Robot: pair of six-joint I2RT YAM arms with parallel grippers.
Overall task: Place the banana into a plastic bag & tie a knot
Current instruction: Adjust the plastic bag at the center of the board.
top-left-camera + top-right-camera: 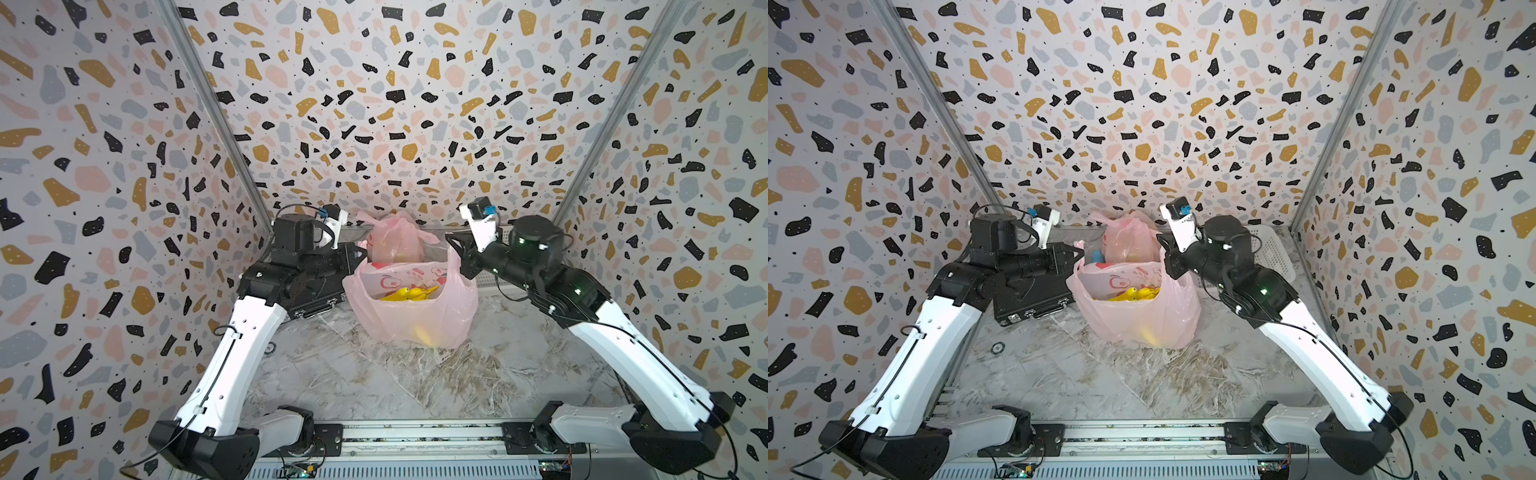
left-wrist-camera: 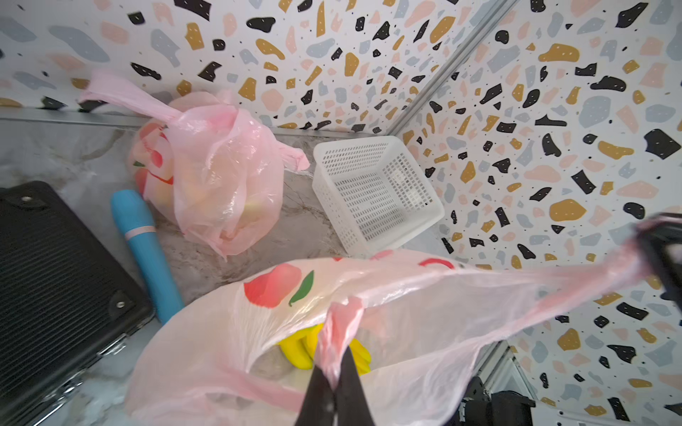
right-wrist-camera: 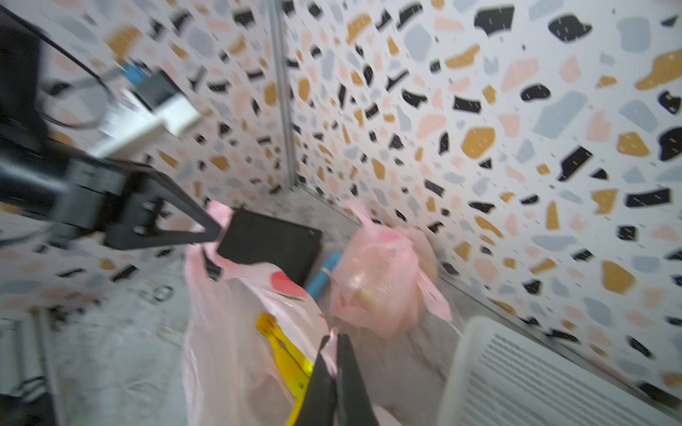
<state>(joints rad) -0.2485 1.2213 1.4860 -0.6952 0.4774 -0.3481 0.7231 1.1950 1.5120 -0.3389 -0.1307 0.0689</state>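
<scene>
A pink plastic bag (image 1: 415, 320) stands open at mid-table, seen in both top views (image 1: 1138, 320). The yellow banana (image 1: 409, 294) lies inside it, also visible in the left wrist view (image 2: 295, 350) and the right wrist view (image 3: 284, 350). My left gripper (image 2: 337, 354) is shut on the bag's left handle (image 2: 341, 321), held above the bag's left rim (image 1: 1081, 250). On the other side, my right gripper (image 3: 334, 337) is shut on the right handle, at the bag's right rim (image 1: 451, 239). The bag mouth is stretched between them.
A second, tied pink bag (image 1: 395, 241) sits behind, near the back wall. A black case (image 1: 320, 286) lies under the left arm, with a blue cylinder (image 2: 144, 250) beside it. A white mesh basket (image 2: 376, 191) stands at the back right. Patterned walls close three sides.
</scene>
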